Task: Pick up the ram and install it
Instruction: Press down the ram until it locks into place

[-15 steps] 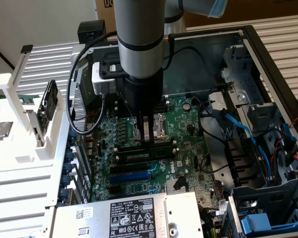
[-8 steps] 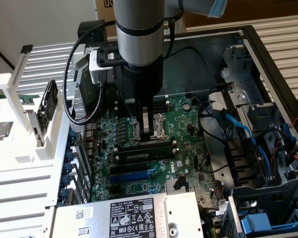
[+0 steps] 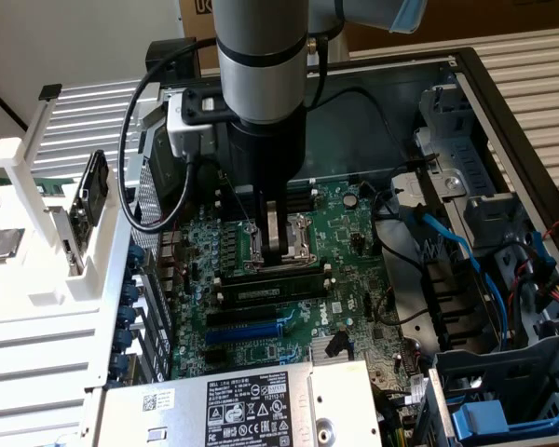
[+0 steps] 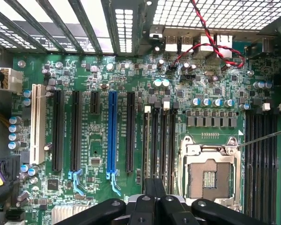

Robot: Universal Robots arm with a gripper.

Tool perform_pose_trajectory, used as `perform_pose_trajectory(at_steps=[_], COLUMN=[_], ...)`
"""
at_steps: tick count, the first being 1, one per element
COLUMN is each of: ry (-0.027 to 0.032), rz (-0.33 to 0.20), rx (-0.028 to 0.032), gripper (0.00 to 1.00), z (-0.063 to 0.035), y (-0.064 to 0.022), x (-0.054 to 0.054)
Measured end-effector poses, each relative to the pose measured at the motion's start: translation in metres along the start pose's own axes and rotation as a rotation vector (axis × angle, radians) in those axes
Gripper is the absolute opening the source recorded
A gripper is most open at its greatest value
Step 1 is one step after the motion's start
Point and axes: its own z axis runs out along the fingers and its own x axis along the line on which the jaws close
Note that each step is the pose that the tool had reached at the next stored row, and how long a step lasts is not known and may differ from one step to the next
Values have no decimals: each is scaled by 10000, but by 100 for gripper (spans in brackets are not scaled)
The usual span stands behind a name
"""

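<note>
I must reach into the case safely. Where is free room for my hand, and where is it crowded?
Free: the floor behind the board, and above the slots before the power supply. Crowded: at the socket, where the hand is, and the cables on the exterior view's right.

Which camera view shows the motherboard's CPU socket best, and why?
The wrist view: the CPU socket lies almost wholly bare, its metal frame and contact field plain. In the exterior view the gripper stands in front of the socket, leaving just the frame's sides showing.
</note>
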Motion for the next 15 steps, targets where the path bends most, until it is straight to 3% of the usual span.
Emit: perform_pose_trajectory(at_steps=[15], ry=[-50], rz=[2156], rx=[117], gripper=[10], z=[0], y=[0], x=[0])
